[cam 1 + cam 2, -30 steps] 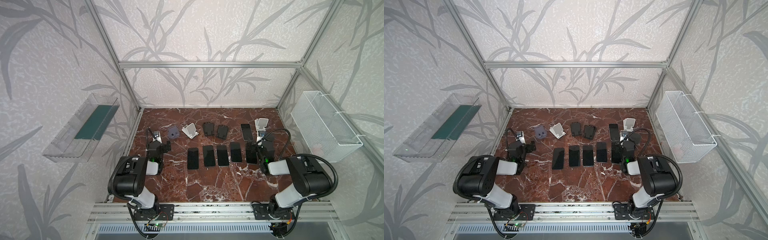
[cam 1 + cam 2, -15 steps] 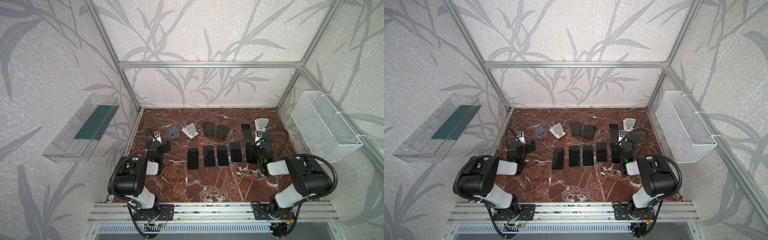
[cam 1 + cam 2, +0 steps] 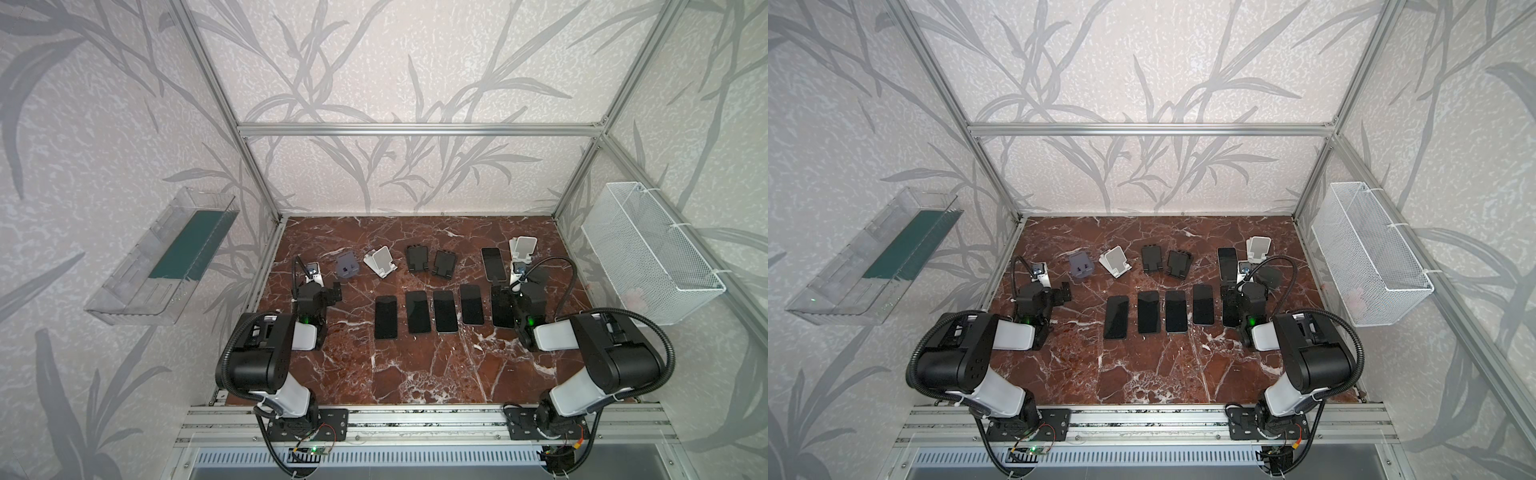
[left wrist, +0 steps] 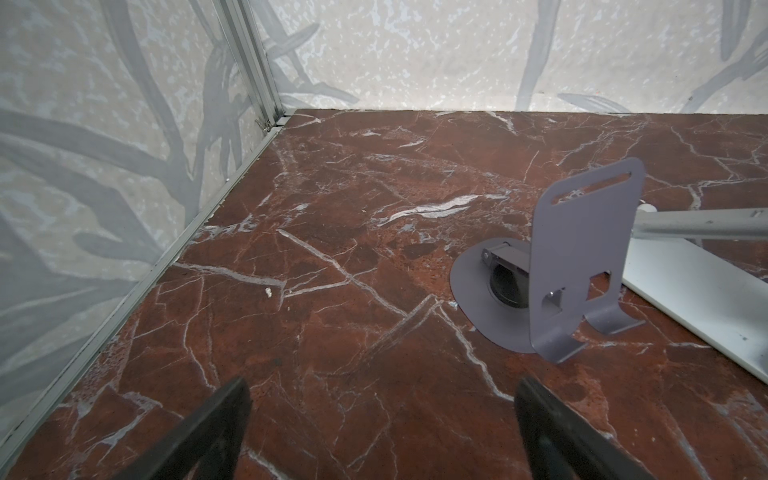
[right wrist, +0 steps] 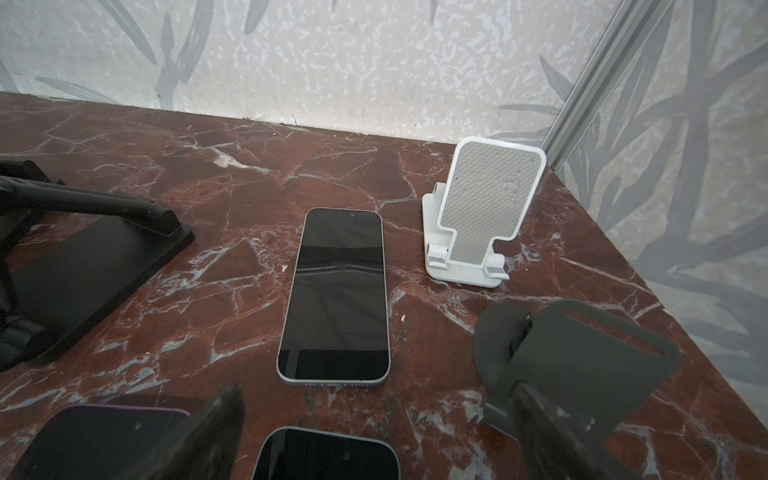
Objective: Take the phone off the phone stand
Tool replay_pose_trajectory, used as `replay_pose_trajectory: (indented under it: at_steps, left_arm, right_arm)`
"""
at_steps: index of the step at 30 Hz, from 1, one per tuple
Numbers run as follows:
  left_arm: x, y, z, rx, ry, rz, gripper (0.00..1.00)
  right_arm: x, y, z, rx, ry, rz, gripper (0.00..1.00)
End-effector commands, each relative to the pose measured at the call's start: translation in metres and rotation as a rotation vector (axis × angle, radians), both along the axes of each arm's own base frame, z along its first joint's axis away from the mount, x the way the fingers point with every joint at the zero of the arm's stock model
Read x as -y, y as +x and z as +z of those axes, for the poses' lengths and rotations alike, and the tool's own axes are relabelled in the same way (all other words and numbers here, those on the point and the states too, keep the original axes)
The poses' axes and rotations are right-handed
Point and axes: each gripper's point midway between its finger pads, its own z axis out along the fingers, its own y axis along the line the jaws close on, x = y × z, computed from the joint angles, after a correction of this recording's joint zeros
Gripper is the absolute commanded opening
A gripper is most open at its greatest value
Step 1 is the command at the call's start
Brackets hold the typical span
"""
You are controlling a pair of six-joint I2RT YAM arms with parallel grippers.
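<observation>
R gripper (image 5: 378, 392): jaws spread wide, gripping nothing, set low over the marble tabletop (image 5: 232, 178) w/ one finger (image 5: 557, 432) in front of a dark stand (image 5: 582, 357). Phone (image 5: 334, 295) lies flat, screen up, on the marble just beside the white stand (image 5: 484, 208) near the back-right corner, apart from it (stand's cradle upright, facing the gripper); five more phones (image 3: 446, 311) lie flat in a row across the middle in both top views. L gripper (image 4: 382, 384): jaws likewise released, gripping nothing, near the left wall, w/ a grey stand (image 4: 582, 257) ahead, off to one side.
</observation>
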Motion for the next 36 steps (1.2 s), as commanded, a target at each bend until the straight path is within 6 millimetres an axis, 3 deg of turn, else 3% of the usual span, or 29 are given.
replay_pose_trajectory:
  at_steps: [1, 36]
  left_arm:
    - [0.0000, 0.0043, 0.0151, 0.050, 0.000, 0.007, 0.99]
    - [-0.0006, 0.0044, 0.0144, 0.046, -0.002, 0.010, 0.99]
  right_arm:
    - [0.0010, 0.0017, 0.0066, 0.024, -0.010, -0.011, 0.99]
    - [0.0009, 0.0026, 0.0063, 0.018, -0.008, -0.011, 0.99]
